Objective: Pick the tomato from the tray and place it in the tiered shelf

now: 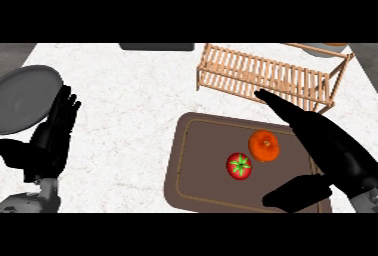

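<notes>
White speckled desk (133, 130) fills the view, w/ grey strips at the far corners. Far left: grey round plate (26, 97) at the desk's edge. Just right of it, left hand (53, 132) rests open, fingers straight and pointing up, touching nothing, fingertips overlapping the plate's rim in the view. Top centre: a dark flat thing (156, 46), cut off by the frame, can't tell what it is.

Centre-right: brown tray (196, 165) w/ rounded corners, lying flat on the desk. On it, the tomato (239, 165), red w/ a green star-shaped stem, sits approx mid-tray. Just right and a bit further back is an orange fruit (264, 145), near the tomato but apart from it.

Back right: wooden slatted shelf (266, 75), light wood, standing behind the tray.

Right hand (325, 145) hangs over the tray's right side, open: fingers straight, pointing toward the shelf, thumb stuck out low toward the tray's front edge. It holds nothing; tomato lies left of its palm, untouched.
</notes>
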